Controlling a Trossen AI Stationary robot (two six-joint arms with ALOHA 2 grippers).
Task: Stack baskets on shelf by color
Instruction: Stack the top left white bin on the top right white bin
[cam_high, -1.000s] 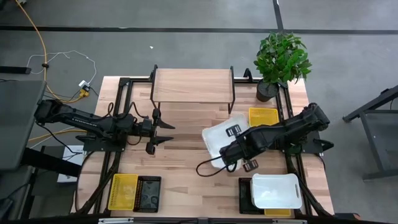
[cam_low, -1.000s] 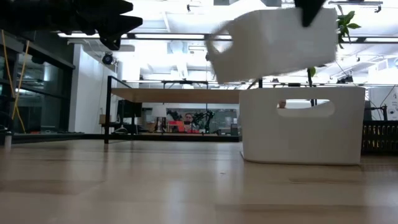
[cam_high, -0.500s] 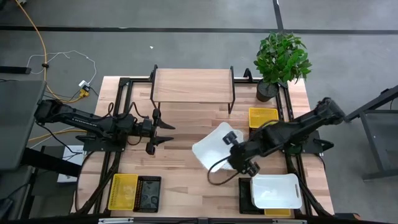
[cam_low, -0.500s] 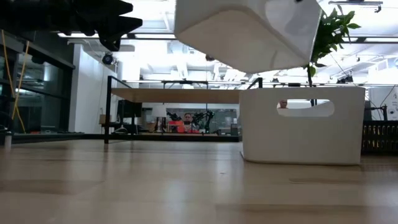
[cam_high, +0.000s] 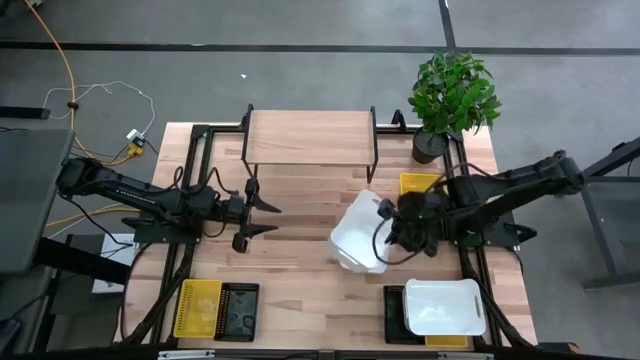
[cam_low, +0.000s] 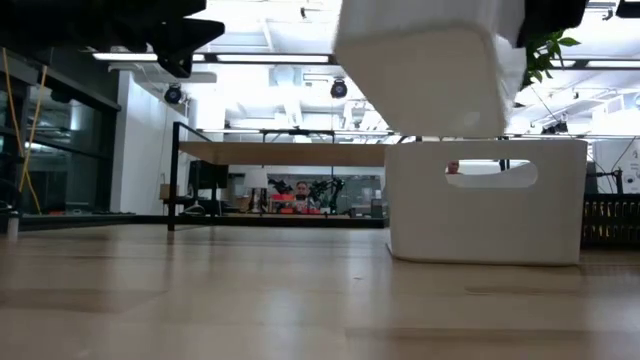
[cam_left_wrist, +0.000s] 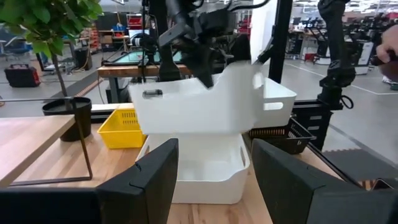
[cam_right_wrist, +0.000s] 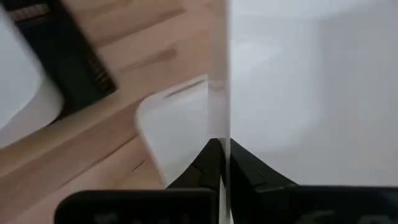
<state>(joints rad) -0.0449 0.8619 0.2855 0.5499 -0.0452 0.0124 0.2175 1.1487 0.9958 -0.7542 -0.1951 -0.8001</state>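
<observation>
My right gripper (cam_high: 392, 222) is shut on a white basket (cam_high: 356, 232) and holds it in the air near the table's middle. It also shows high in the low view as the white basket (cam_low: 420, 60). In the left wrist view this white basket (cam_left_wrist: 205, 102) hangs over a second white basket (cam_left_wrist: 196, 177) that rests by its base on the table. The shelf (cam_high: 310, 138) stands at the far edge. My left gripper (cam_high: 262, 218) waits open at the table's left, pointing toward the baskets. My right gripper pinches the white basket's side wall at its rim (cam_right_wrist: 221, 99), one finger (cam_right_wrist: 249, 169) inside and one outside. It comes from above, slanting in from the table's right. The basket is lifted clear and tilted.
A yellow basket (cam_high: 422, 187) sits right of the held one, near a potted plant (cam_high: 452, 95). At the near right a white basket (cam_high: 443, 306) lies over a black basket (cam_high: 395, 313). At the near left lie a yellow basket (cam_high: 198, 307) and a black basket (cam_high: 238, 310).
My right gripper has swung the white basket toward the table's left and near edge, then back toward the right, turning about as it went. The basket has turned about in the air with it and stays lifted clear.
</observation>
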